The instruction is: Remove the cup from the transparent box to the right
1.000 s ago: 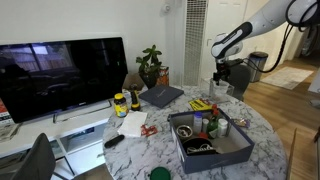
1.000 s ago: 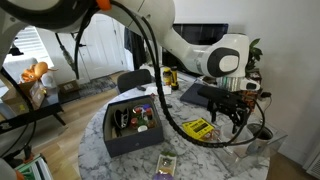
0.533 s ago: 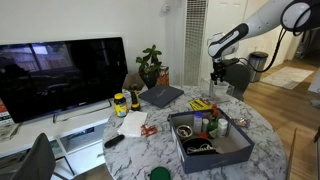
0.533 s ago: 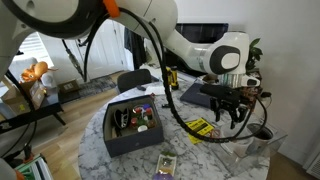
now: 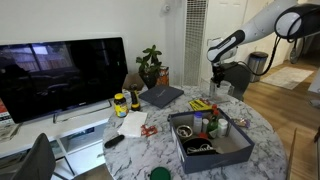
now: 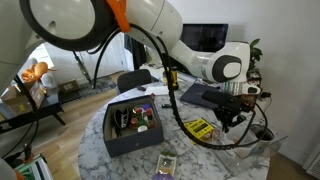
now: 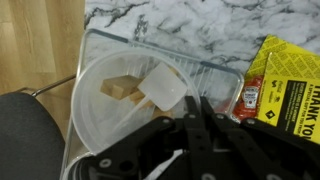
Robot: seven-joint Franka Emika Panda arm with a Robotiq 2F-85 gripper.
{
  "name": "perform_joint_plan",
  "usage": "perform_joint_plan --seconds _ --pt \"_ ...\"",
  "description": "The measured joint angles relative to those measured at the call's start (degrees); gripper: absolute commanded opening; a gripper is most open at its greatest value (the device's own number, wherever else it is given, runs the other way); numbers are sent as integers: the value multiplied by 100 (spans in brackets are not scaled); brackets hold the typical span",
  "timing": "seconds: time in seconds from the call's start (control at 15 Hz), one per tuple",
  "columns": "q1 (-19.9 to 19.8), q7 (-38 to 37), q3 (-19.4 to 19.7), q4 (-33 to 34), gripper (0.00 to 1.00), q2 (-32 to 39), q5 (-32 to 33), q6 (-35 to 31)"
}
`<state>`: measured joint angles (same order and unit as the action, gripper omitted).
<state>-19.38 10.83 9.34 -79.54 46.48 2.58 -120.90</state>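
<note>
The wrist view looks down into the transparent box (image 7: 150, 38), which stands at the edge of the marble table. Inside it is the cup (image 7: 105, 125), a clear plastic one holding a tan piece and a white piece. My gripper (image 7: 194, 103) reaches into the box, its black fingers pressed together on the cup's right rim. In both exterior views the gripper (image 5: 218, 88) (image 6: 233, 122) hangs low at the clear box (image 6: 252, 142); the cup itself is too faint to make out there.
A yellow packet (image 7: 287, 85) and a red sauce sachet (image 7: 248, 97) lie just right of the box. A dark blue-grey tray (image 5: 215, 148) (image 6: 128, 130) of small items fills the table's middle. The tray's lid, a plant (image 5: 150, 65) and TV (image 5: 60, 75) stand behind. Wooden floor (image 7: 40, 40) lies beyond the table edge.
The gripper's fingers have gone from wide open to shut over the last second. The arm has dipped slightly toward the box.
</note>
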Motion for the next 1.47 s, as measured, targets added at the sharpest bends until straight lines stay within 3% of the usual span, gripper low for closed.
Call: perform_joint_plan --seconds 0.33,0.53,0.8,1.07,1.47 --pt "28 26 -5 -6 1 -152 22 6" --pt "122 144 -4 -410 1 -749 110 -96" --pt "267 432 -24 -1335 1 -1897 445 -761" --pt "389 1306 -317 -2418 1 -2960 441 -803" --pt "995 1926 -714 -4279 5 -3959 547 -929"
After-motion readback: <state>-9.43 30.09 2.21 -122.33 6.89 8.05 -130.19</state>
